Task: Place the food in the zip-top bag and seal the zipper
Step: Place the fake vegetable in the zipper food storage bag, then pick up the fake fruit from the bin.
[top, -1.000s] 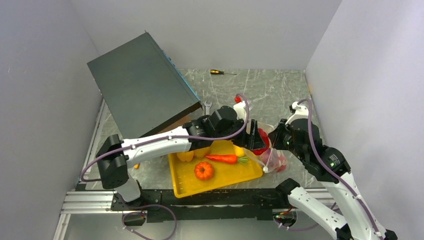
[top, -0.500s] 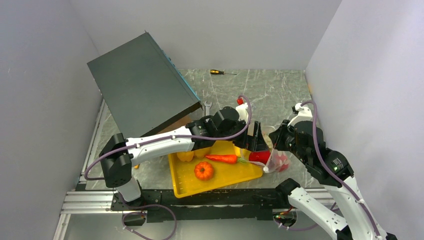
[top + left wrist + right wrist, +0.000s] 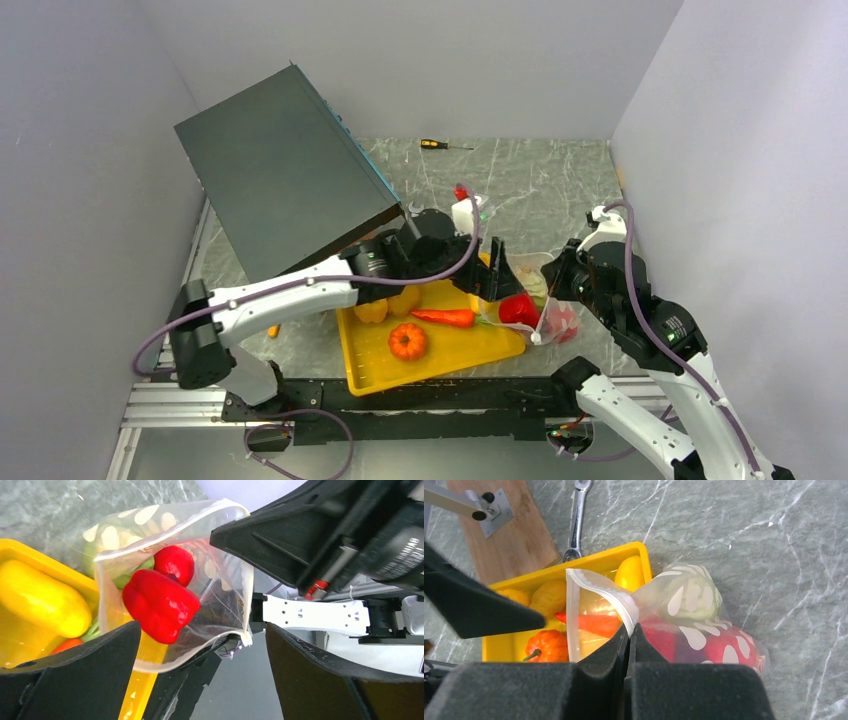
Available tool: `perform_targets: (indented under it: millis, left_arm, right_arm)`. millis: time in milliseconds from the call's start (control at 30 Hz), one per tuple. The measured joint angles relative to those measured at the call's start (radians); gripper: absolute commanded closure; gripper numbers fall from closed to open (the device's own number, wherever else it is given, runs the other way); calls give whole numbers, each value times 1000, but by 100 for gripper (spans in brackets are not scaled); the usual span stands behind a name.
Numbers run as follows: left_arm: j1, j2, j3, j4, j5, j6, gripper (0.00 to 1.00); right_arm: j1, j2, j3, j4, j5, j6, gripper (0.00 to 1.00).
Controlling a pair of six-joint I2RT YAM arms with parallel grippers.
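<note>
Loading is the step in hand, by my reading. The right fingers (image 3: 596,662) are pressed together on the rim of the zip-top bag (image 3: 686,602), just under its white zipper (image 3: 596,586), holding the mouth up and open toward the yellow tray (image 3: 465,345). The bag lies on the worktop (image 3: 774,550) against the tray's right edge, with green and red food in it. The left fingers (image 3: 70,670) stand wide apart with nothing between them, just in front of the mouth. A red pepper (image 3: 160,604) sits inside the opening, beside a smaller red piece (image 3: 176,564). A pumpkin (image 3: 408,341), a carrot (image 3: 446,317) and a yellow pepper (image 3: 42,600) wait in the tray. To do this well, the right arm should hold the mouth lifted and taut so the pepper cannot roll out. The left arm should back straight away without snagging the film, then take the carrot by its thick end. The zipper is unsealed.
</note>
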Motion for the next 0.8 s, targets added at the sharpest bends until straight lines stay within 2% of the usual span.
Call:
perform_targets:
  millis: [333,500,700,800]
  left_arm:
    - [0,-189,-131,-56,-167,66,0]
    - [0,-176,-172,-109,-216,66,0]
    - [0,-107,-190,-122,-251,16,13]
    - [0,-23,-167,-151,-269,-56,13]
  right_arm:
    - [0,-21,2,-33,123,18,100]
    - [0,-64,6,-45,175,37,100]
    - [0,-111,6,-51,217,53,100]
    - [0,-110,6,-51,218,55,100]
